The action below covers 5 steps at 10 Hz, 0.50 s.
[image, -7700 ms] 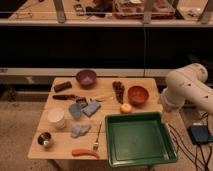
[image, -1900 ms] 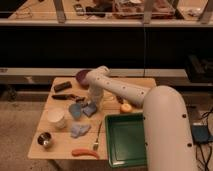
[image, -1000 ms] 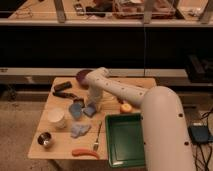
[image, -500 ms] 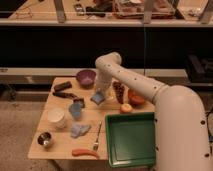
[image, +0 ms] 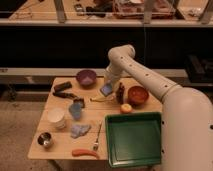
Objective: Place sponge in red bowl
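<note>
My gripper [image: 107, 88] is shut on a light blue sponge [image: 106, 91] and holds it above the middle of the wooden table [image: 54, 103]. The red bowl [image: 138, 95] stands on the table to the right of the sponge, with a bunch of dark grapes between them. My white arm reaches in from the right and bends over the back of the table.
A purple bowl [image: 86, 77] stands at the back left of the gripper. A green tray [image: 132, 138] fills the front right. A white cup [image: 56, 118], a metal cup [image: 45, 140], a blue cloth [image: 79, 130], a fork [image: 96, 143], a carrot [image: 85, 153] and an orange fruit [image: 125, 108] also lie on the table.
My gripper took the sponge off the table's middle-left, lifted it and carried it right and back, toward the red bowl.
</note>
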Each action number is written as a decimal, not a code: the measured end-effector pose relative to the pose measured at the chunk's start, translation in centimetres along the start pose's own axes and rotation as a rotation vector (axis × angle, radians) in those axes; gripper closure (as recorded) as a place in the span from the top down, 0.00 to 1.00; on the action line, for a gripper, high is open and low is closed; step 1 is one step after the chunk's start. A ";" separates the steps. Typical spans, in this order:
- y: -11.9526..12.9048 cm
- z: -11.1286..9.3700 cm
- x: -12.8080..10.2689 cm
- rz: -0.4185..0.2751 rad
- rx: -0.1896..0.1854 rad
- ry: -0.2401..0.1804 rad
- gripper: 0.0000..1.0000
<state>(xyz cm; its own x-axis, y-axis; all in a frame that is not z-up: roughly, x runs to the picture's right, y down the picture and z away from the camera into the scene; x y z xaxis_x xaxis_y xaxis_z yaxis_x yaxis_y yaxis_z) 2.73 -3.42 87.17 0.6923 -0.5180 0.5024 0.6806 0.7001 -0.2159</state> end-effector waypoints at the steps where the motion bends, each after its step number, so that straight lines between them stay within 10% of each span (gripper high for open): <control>1: 0.0 -0.1 0.1 0.001 0.000 0.001 0.09; 5: 1.1 -0.2 2.1 0.069 -0.016 0.041 0.09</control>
<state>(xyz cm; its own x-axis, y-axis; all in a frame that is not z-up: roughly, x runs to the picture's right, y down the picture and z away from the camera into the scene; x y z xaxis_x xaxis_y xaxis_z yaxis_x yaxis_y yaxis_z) 4.95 -3.80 87.84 0.7469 -0.4885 0.4511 0.6342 0.7271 -0.2627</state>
